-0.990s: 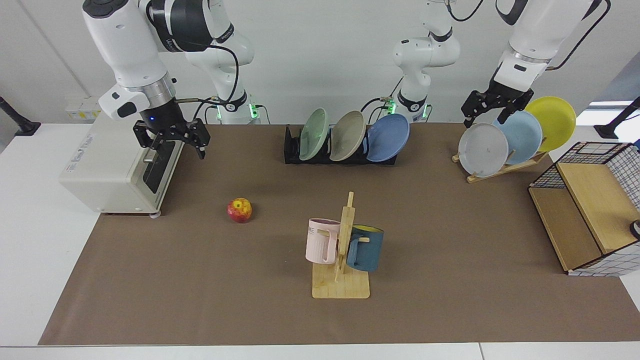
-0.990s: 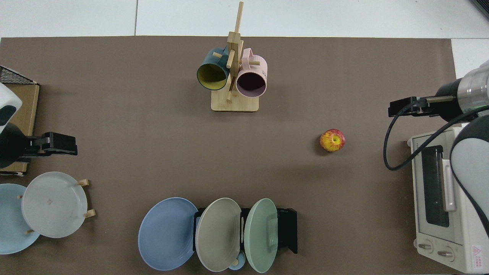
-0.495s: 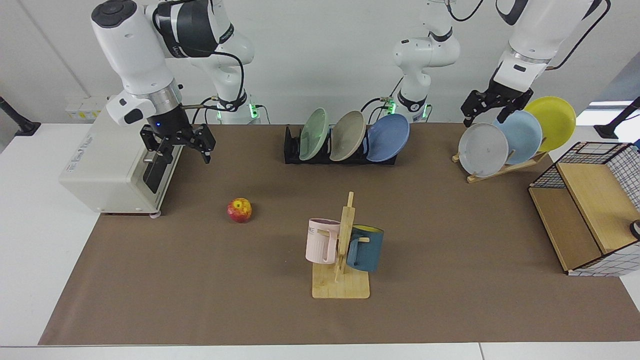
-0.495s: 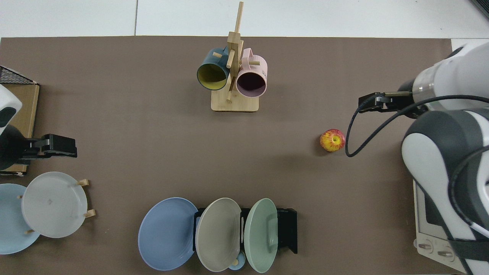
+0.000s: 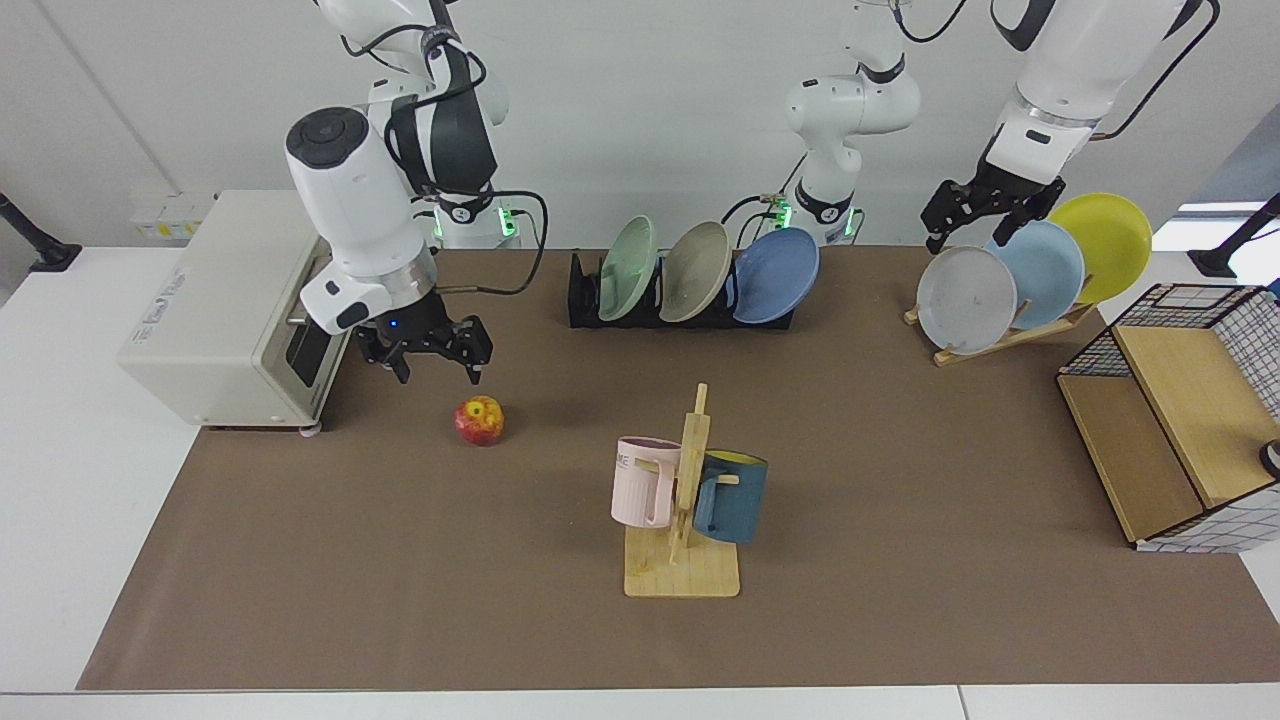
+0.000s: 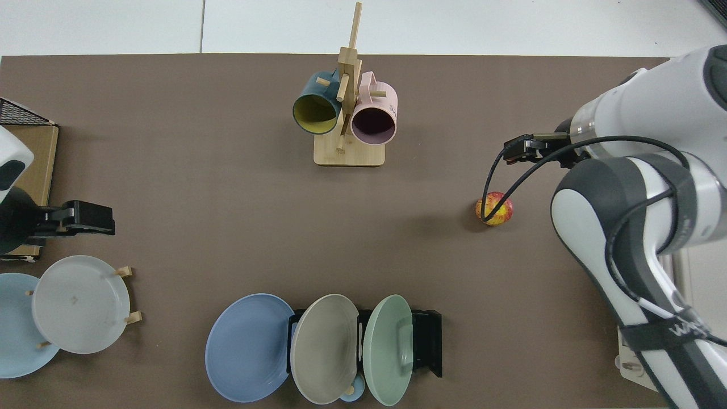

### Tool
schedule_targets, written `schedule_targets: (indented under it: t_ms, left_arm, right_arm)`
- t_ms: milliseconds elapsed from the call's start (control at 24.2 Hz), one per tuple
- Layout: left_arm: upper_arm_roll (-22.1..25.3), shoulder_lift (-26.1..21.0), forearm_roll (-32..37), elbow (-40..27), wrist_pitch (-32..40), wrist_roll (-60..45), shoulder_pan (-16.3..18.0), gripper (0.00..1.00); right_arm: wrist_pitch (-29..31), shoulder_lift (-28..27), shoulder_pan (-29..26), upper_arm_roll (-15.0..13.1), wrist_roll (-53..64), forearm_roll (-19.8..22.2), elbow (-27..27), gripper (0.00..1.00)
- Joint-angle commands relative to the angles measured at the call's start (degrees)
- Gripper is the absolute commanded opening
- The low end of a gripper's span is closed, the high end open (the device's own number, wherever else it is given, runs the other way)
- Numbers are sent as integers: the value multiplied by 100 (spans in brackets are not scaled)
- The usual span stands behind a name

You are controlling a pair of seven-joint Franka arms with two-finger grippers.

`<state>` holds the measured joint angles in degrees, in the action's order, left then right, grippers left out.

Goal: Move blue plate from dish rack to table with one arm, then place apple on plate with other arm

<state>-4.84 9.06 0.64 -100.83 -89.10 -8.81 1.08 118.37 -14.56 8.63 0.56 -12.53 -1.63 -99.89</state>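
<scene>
Fingers of the right end effector [image 5: 438, 371] are seen spread apart and pointed down, with nothing held between them. This end effector is hung in the air just above and behind the apple [image 5: 479, 420], slightly to the toaster oven's [image 5: 228, 310] side of it, without touching it. In the top view the right end effector [image 6: 514, 154] is seen near the apple [image 6: 494, 208], and a black cable from the arm is looped across the fruit. The apple is set on the brown mat of the worktop [image 5: 400, 560], in the open.

The left end effector [image 5: 975, 238] is held over the wooden plate stand [image 5: 1010, 335], just above the grey plate [image 5: 965, 299] and the pale blue plate [image 5: 1040, 273]; its fingers are parted and nothing is gripped. The left arm is parked there, waiting. A yellow plate [image 5: 1105, 245] is leaned at the back of that stand.

The blue plate [image 5: 775, 275] is kept in the dish rack [image 5: 590, 305], tilted at the end nearest the plate stand, beside a beige plate [image 5: 695, 270] and a green plate [image 5: 627, 267]. In the top view the blue plate [image 6: 247, 346] is seen overhanging the end of the dish rack [image 6: 429, 341].

A mug tree [image 5: 685, 500] with a pink mug [image 5: 643, 480] and a dark blue mug [image 5: 732, 497] is placed nearer the camera, mid-worktop. A wire basket [image 5: 1180, 410] is set at the worktop's edge.
</scene>
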Motion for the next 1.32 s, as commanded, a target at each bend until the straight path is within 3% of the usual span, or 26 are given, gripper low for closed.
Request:
schedule_targets:
  t_ms: [0,371,578,867,990,1114,1156,1197,1279]
  left_arm:
    - [-368,544,384,-683,-108,-7,-29,99]
    - [-1194,1168,393,-1825,-450,-673,-38,99]
    - [-1809,1353,402,-2422,-731,-1306,-29,99]
    - [-2152,2372,393,-3715,-1505,-1571,-12,98]
    - [-2669,2329,577,-3987,-1820,-2376,49,98]
    - [-2751,2355,578,-4137,-2094,-2635,58,98]
    - [-2751,2338,578,-4146,-2120,-2635,50,98]
    - [-2751,2338,578,-4181,-2129,-2635,50,98]
    - [-2751,2364,586,-4374,-2252,-2617,24,98]
  right_arm:
    - [440,50,-2,14,-145,66,-522,100]
    - [1213,-82,25,5,-250,92,-1295,100]
    - [1285,-301,34,5,-294,92,-1322,100]
    - [1293,-407,60,5,-338,92,-1349,99]
    - [1293,-416,60,5,-347,92,-1375,97]
    - [1293,-433,60,5,-365,92,-1419,96]
    - [1302,-433,60,5,-365,92,-1436,89]
    - [1311,-433,60,5,-365,92,-1463,73]
    - [1320,-425,69,5,-365,101,-1498,16]
